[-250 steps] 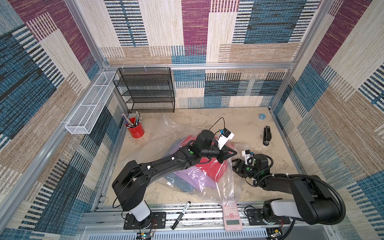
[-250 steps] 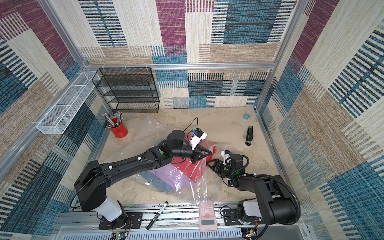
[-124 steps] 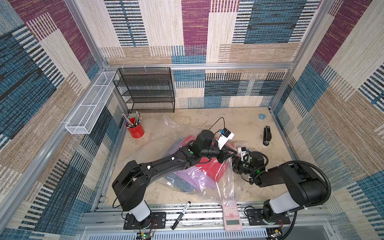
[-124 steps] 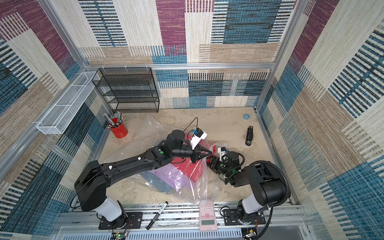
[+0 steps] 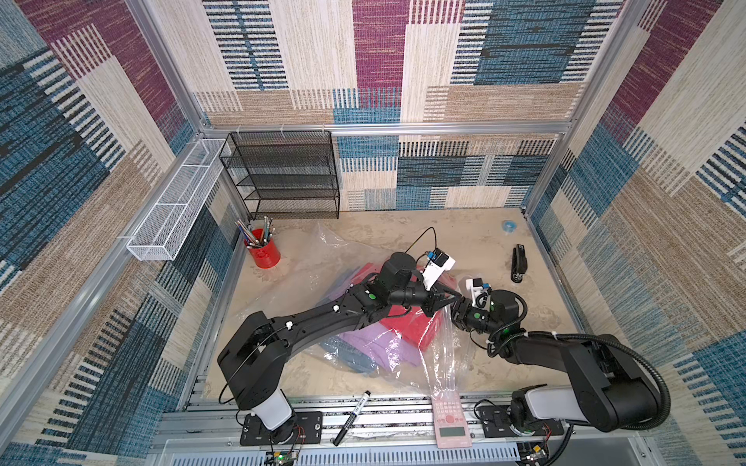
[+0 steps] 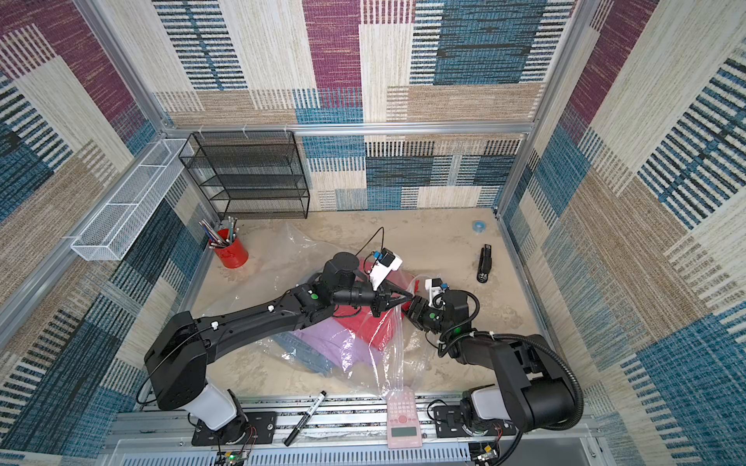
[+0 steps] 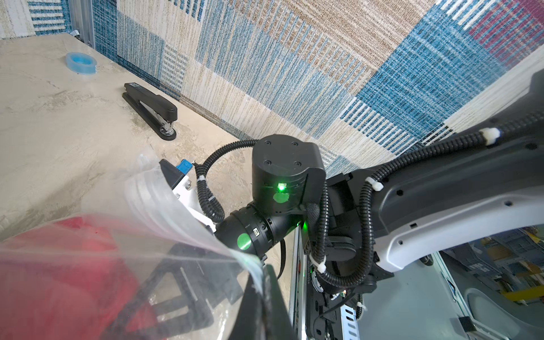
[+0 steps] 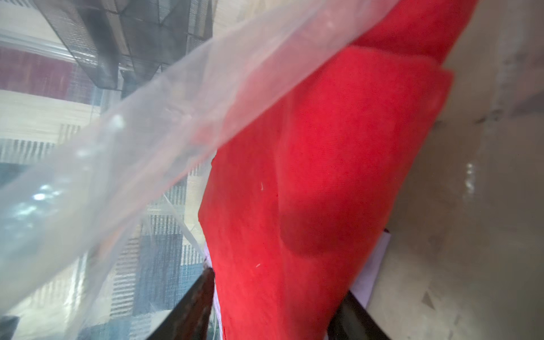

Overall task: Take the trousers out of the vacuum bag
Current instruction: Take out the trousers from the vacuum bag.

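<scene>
plastic vacuum bag (image 5: 442, 351) pinched by left gripper (image 5: 455, 297), arm outstretched.

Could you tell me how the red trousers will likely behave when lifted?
Probably floppy: the red trousers are soft folded cloth, so they may sag and unfold. The thin vacuum bag draped over them might drag along.

You have no text here that can be read. The marker (image 5: 351, 417) carries a pale label with dark print, too small to make out. The calculator (image 5: 451, 419) shows rows of keys and a display, with no legible figures. The stapler (image 7: 150, 110) bears a small sticker at one end, too blurred to read.
</scene>
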Robot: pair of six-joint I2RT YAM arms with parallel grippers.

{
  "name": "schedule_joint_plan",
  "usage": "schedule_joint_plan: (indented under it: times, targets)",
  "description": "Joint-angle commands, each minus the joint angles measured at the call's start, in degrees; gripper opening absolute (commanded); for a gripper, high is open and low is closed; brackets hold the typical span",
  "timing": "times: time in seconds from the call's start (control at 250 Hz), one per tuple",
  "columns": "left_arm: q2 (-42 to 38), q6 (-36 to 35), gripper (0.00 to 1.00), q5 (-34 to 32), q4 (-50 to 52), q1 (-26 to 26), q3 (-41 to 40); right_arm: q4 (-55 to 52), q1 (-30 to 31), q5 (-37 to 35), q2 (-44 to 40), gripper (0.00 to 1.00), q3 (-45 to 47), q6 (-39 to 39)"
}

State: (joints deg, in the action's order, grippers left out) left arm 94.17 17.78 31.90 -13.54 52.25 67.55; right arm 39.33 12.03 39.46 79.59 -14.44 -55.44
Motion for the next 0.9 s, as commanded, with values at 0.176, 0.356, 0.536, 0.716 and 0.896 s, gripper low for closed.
schedule_joint_plan:
  times: [0.176,0.356,0.536,0.716,0.896]
  targets:
    - [0.18,0.24,0.0,2.99,-4.26,0.09,0.39,15.29,0.61,0.6,5.3,0.66,2.35,-4.14]
    - [-0.04,0.03,0.0,3.04,-4.0,0.02,0.39,18.19,1.52,0.07,8.12,0.65,1.08,-4.77]
    - [-0.13,0.06,0.0,2.99,-4.09,0.1,0.26,22.14,3.31,-0.18,12.99,0.64,-0.15,-6.22]
    - [-0.09,0.33,0.0,3.18,-4.51,0.08,-0.05,34.08,4.23,0.04,18.48,0.63,1.0,-12.08]
    - [-0.04,0.26,0.0,3.26,-4.58,0.1,-0.05,37.08,5.86,-0.32,21.86,0.6,-0.22,-13.2]
